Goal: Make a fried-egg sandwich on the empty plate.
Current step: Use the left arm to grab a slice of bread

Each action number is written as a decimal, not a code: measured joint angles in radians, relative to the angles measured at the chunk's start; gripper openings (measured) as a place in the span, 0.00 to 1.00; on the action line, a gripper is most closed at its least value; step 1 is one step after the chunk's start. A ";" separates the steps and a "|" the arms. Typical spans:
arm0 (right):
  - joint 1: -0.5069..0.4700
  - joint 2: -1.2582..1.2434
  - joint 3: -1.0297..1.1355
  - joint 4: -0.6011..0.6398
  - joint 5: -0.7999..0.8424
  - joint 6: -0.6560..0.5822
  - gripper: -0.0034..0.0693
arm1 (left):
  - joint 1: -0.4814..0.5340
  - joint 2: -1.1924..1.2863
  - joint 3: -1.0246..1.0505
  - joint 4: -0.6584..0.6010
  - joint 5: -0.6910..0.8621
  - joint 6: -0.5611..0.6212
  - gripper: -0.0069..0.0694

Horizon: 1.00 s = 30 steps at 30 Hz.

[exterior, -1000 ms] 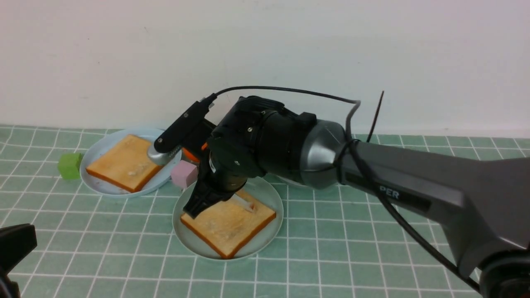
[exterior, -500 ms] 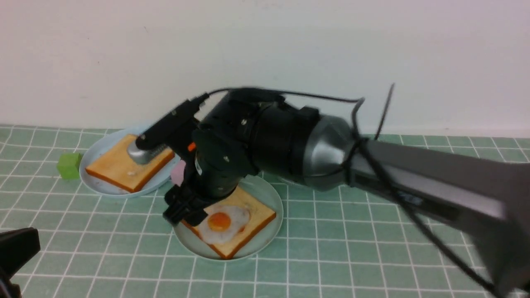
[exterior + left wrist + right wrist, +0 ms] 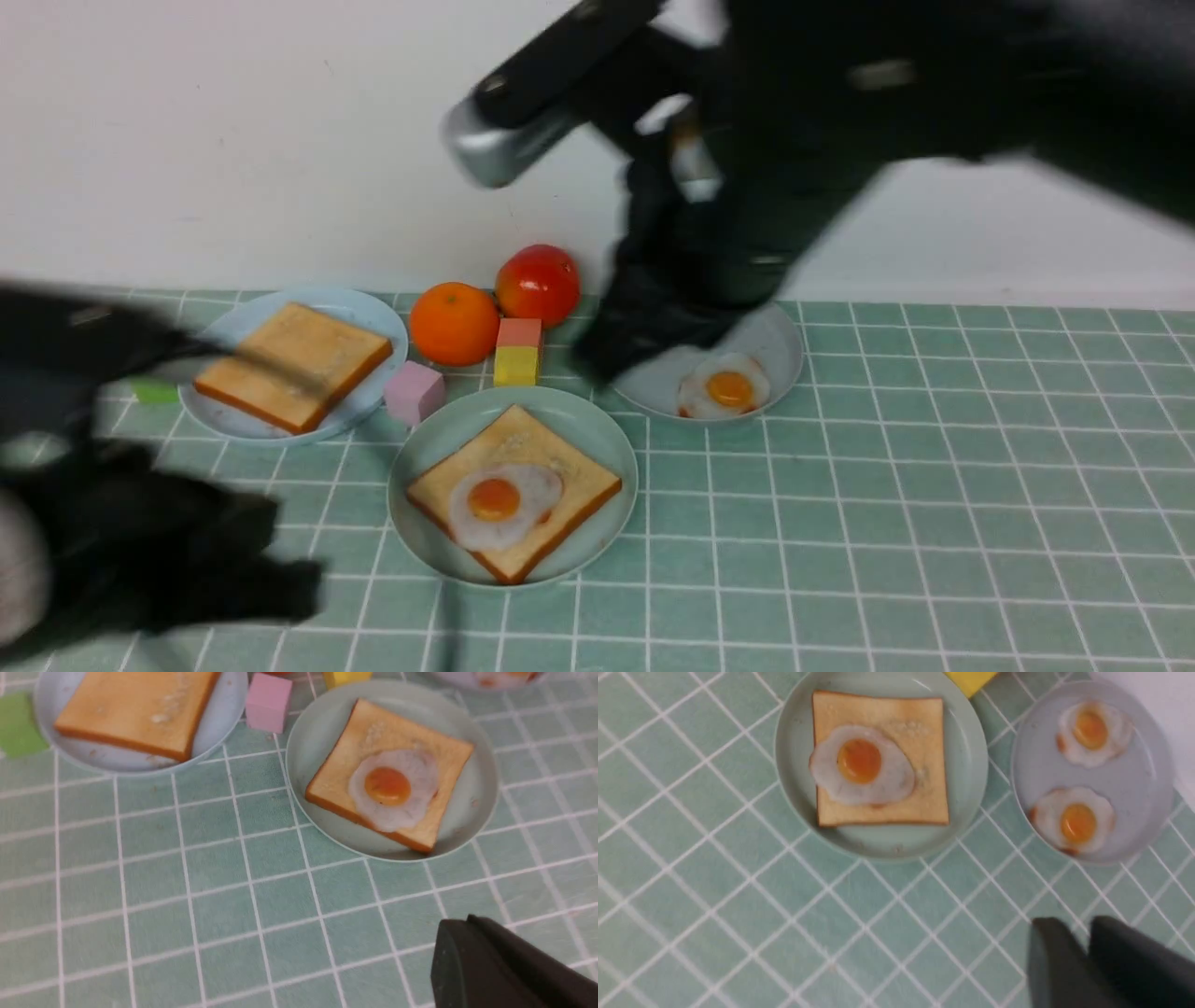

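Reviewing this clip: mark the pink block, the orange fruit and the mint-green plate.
Pink block (image 3: 414, 393): front view, near face.
Orange fruit (image 3: 455, 325): front view, middle.
Mint-green plate (image 3: 308, 742): left wrist view, rim area.

The plate (image 3: 607, 523) is round, shallow and pale mint green with a low rim, lying flat on the desk. One square toast (image 3: 579, 476), golden with orange-brown crusts, lies flat inside the plate's rim. The egg (image 3: 504, 532), white with an orange yolk, rests yolk up on this toast, reaching one edge. The other toast (image 3: 294, 359), also square and golden with an orange-brown crust, lies flat on a pale blue plate near the desk's far edge.
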 joint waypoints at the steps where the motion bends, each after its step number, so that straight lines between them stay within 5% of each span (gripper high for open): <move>1: 0.000 -0.046 0.040 0.000 0.002 0.007 0.10 | 0.018 0.047 -0.031 -0.011 0.000 0.025 0.07; 3: 0.000 -0.174 0.157 -0.001 0.014 0.061 0.03 | 0.131 0.203 -0.112 -0.096 -0.007 0.175 0.07; 11: 0.000 -0.454 0.410 0.022 0.019 0.123 0.03 | 0.492 0.570 -0.351 -0.488 -0.051 0.659 0.07; 16: 0.000 -0.578 0.500 0.068 0.021 0.126 0.04 | 0.576 0.784 -0.529 -0.534 -0.072 0.846 0.09; 30: 0.000 -0.721 0.524 0.142 0.029 0.204 0.05 | 0.578 1.100 -0.719 -0.397 -0.152 0.938 0.61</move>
